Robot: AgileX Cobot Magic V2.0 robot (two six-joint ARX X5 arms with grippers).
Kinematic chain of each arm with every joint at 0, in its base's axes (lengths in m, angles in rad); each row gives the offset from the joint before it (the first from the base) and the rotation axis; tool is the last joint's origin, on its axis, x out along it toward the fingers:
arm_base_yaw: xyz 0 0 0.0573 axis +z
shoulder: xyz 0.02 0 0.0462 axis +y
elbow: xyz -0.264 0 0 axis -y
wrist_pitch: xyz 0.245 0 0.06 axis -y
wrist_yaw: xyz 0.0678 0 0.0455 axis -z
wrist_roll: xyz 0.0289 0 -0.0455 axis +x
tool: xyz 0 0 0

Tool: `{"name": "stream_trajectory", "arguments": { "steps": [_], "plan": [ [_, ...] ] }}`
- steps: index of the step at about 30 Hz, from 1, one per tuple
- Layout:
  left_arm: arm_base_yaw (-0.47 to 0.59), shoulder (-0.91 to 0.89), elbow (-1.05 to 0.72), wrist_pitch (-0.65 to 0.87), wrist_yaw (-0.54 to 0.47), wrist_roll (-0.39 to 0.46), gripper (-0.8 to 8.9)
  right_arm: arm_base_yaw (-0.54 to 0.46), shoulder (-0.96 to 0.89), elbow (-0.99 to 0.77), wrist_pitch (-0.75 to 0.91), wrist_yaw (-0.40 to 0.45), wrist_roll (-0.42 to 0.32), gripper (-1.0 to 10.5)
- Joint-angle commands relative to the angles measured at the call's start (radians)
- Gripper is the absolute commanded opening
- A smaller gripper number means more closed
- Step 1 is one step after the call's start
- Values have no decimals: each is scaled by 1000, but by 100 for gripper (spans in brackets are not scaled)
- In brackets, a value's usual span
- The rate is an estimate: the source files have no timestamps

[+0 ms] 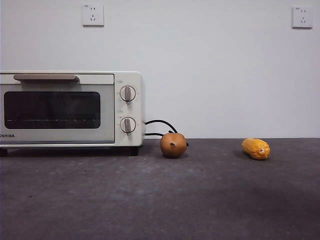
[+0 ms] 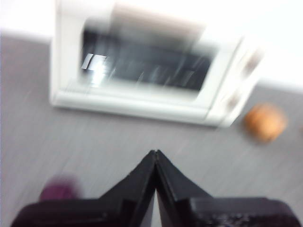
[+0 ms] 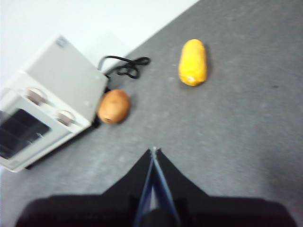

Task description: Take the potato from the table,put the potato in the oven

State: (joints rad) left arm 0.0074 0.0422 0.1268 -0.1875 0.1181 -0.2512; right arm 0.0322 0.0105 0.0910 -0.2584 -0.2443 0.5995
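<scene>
**Orange-brown potato sits untouched beside a closed oven**

Orange-brown and smooth, the potato (image 1: 173, 144) rests on the dark grey table (image 1: 160, 200), just beside the oven's (image 1: 70, 109) knob-side corner, close to the black cord (image 1: 160, 125) that loops out behind it. It is nearly round, so it offers no real long axis to line up with. A small dark spot faces the front camera. Well apart from it, farther from the oven, lies a yellow-orange corn-like piece (image 1: 256, 148).

From the right wrist view, the potato (image 3: 113, 106) lies ahead of the right gripper (image 3: 154, 150) and off towards the oven (image 3: 47, 101), with bare table between them. The left gripper (image 2: 155, 153) faces the oven's glass door (image 2: 142, 66), with the potato (image 2: 266, 122) off to one side. Judging by this, the right arm looks better placed for the pick and the left for the door, though the blur in the left wrist view makes this uncertain.

Both grippers have their jaws pressed together, tips meeting, holding nothing and touching nothing. Neither arm shows in the front view.

The oven door is closed, its bar handle (image 1: 46, 77) up along the top edge, so the door likely needs opening before the potato can go inside, and the right jaws must spread before any grasp
</scene>
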Motion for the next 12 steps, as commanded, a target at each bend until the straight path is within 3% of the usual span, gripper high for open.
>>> {"name": "stream_trajectory", "arguments": {
  "steps": [1,4,12],
  "plan": [
    [0,13,89,-10,18,-84,-5,0,-2,89,-30,-22,56,-16],
    [0,61,244,-92,20,-93,-5,0,5,225,-128,-44,40,-12],
    [0,245,528,-255,20,-40,-5,0,142,489,-322,-150,-99,-12]
  ]
}}
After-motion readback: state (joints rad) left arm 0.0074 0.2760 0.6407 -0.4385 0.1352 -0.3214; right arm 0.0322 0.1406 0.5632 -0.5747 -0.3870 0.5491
